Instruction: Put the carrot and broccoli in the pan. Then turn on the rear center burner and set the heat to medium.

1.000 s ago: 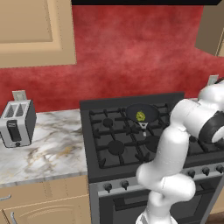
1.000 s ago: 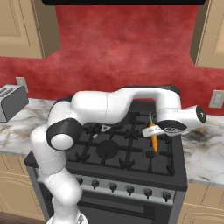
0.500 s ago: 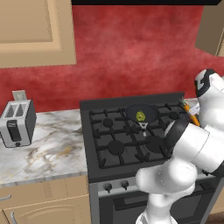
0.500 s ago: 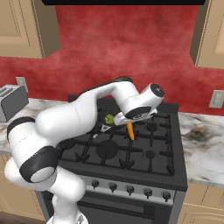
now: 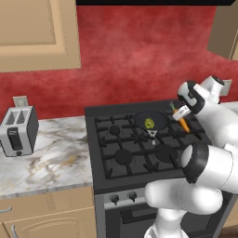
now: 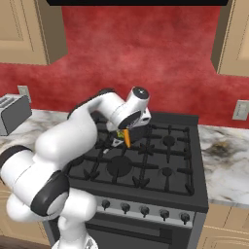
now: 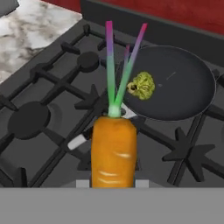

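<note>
Holding the carrot [image 7: 113, 153] between its pressed-in fingers, the gripper [image 5: 182, 117] hangs above the stove [image 5: 139, 153] just to the right of the pan [image 5: 151, 120] in the left base view. The carrot is clear of the grates — lifted, not resting on anything. In the hand view its orange body rises from the bottom centre with thin green stalks fanning toward the pan. In the right base view the carrot [image 6: 127, 138] points down from the gripper [image 6: 127, 130], orange tip toward the cooktop.

The pan sits on a rear burner of the black gas stove, round, dark and shallow. The broccoli [image 7: 141, 85] lies inside it, a lumpy yellow-green floret on the pan floor, left of centre in the hand view and touching no wall. The pan's short handle with its pale tip [image 7: 76, 141] reaches out over the grate toward the front of the stove.

The carrot's stalks overlap the pan's near rim in the hand view; whether the carrot is over the pan or just beside it cannot be told from that angle — the left base view puts it beside.

A toaster [image 5: 18, 130] stands on the marble counter [image 5: 51, 158], well to the left of the stove. A row of knobs [image 6: 144, 210] runs along the stove front.
</note>
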Motion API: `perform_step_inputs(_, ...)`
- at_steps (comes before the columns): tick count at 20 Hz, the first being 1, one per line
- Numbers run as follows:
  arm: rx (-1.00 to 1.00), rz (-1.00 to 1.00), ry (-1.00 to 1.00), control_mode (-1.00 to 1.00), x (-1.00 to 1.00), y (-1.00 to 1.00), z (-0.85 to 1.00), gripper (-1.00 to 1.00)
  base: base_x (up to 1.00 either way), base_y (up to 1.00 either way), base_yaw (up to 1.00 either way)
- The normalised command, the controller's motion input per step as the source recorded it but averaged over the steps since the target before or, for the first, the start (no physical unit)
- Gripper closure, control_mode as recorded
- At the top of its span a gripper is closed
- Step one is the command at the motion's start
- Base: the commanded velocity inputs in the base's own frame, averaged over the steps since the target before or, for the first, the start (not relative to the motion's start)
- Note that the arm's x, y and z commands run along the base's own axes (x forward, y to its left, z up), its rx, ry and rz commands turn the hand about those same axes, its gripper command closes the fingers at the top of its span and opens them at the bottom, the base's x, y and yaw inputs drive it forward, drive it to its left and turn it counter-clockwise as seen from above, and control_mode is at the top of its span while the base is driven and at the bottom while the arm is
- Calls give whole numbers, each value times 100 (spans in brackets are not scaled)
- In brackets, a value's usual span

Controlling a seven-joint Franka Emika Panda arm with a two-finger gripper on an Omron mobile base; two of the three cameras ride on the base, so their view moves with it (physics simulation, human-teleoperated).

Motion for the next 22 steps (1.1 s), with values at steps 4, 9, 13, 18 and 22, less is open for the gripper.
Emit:
perform_step_inputs(4, 0, -9, 0, -100, 40, 5, 0, 100, 0, 0, 0)
perform_step_inputs(9, -1, -11, 4, -100, 53, 15, 0, 100, 0, 0, 0)
perform_step_inputs(13, -7, -14, 13, -100, 68, 20, -2, 100, 0, 0, 0)
perform_step_inputs(18, -9, -12, 20, -100, 78, 13, 0, 100, 0, 0, 0)
perform_step_inputs(22, -4, -7, 15, -100, 57, 1, -3, 100, 0, 0, 0)
